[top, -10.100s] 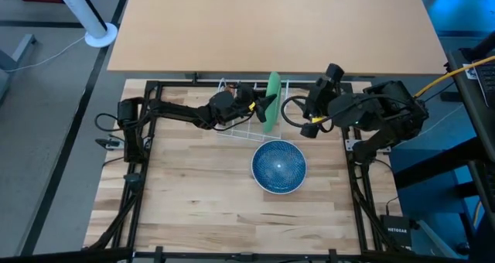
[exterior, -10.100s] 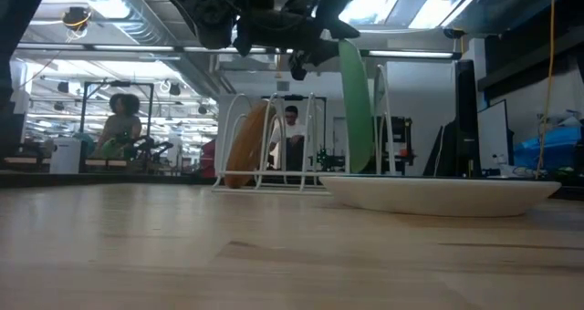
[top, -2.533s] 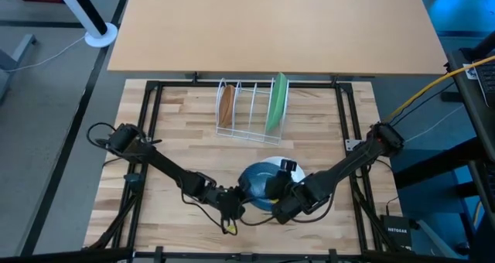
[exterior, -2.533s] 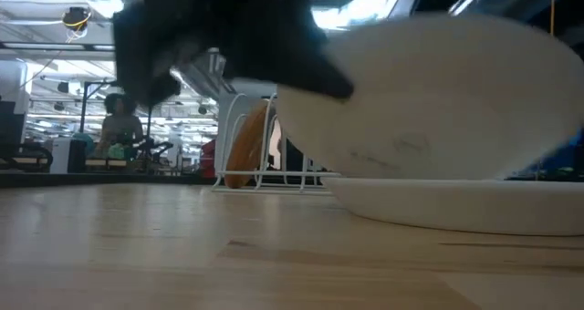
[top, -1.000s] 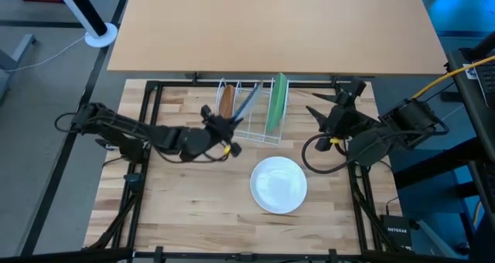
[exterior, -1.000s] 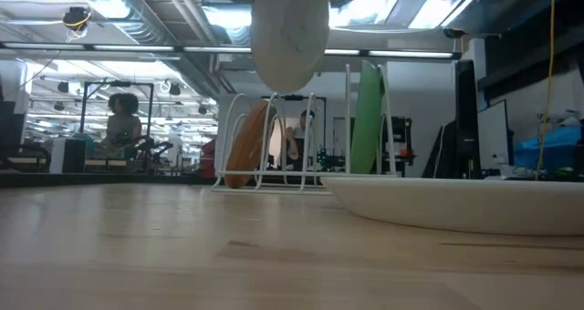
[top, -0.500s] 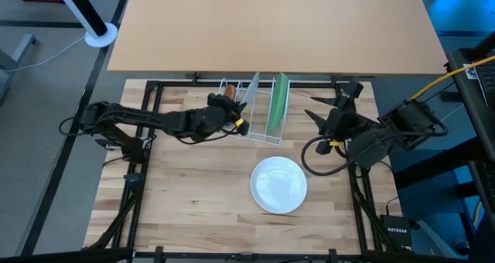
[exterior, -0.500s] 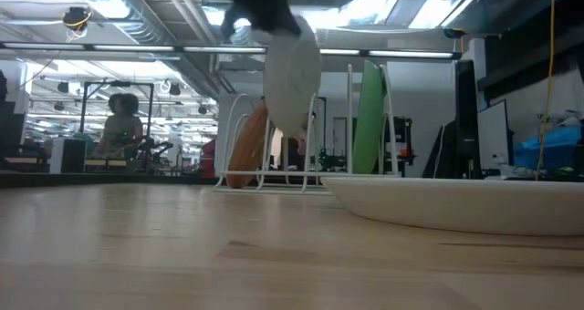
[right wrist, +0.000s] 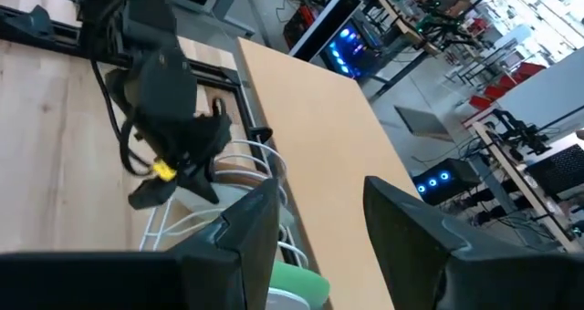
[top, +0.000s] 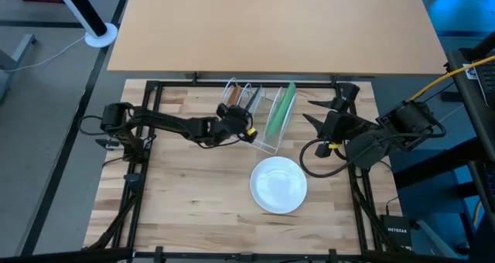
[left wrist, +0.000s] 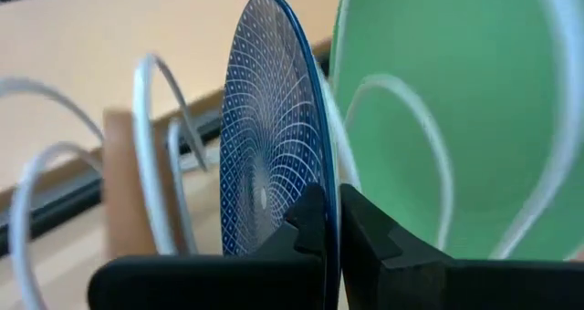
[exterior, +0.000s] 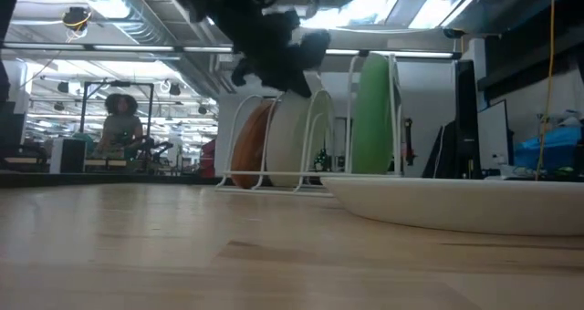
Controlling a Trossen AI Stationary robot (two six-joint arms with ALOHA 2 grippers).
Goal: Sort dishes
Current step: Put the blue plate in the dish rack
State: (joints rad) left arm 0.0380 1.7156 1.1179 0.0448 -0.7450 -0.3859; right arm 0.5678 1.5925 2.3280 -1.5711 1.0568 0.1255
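Observation:
The blue speckle-patterned dish (left wrist: pixel 274 146) stands on edge in the white wire rack (top: pixel 261 143), between the brown plate (left wrist: pixel 123 182) and the green plate (left wrist: pixel 456 100), which also stand on edge in the rack. In the low view its pale back (exterior: pixel 294 141) shows between the wires. My left gripper (top: pixel 241 130) is shut on it. The white plate (top: pixel 278 184) lies flat on the table nearer the front. My right gripper (top: pixel 309 110) hangs open to the right of the rack, holding nothing. My left gripper pinches the blue dish's rim (left wrist: pixel 321 169) between its two fingers (left wrist: pixel 306 221), one on the patterned face and one on the back. It comes slanting down from the table's near left side. The dish stands upright on edge, its lower part down between the rack's wires.
The rack stands at the far middle of the wooden table (top: pixel 186 201), set a little askew. A light brown board (top: pixel 271 23) lies beyond the table's far edge. People (exterior: pixel 119 118) and equipment show in the room behind.
My left gripper has carried the blue dish toward the table's far side and lowered it from above the rack into a slot between the brown and green plates. The rack with the green plate has turned somewhat askew. My left gripper stays shut on the dish.

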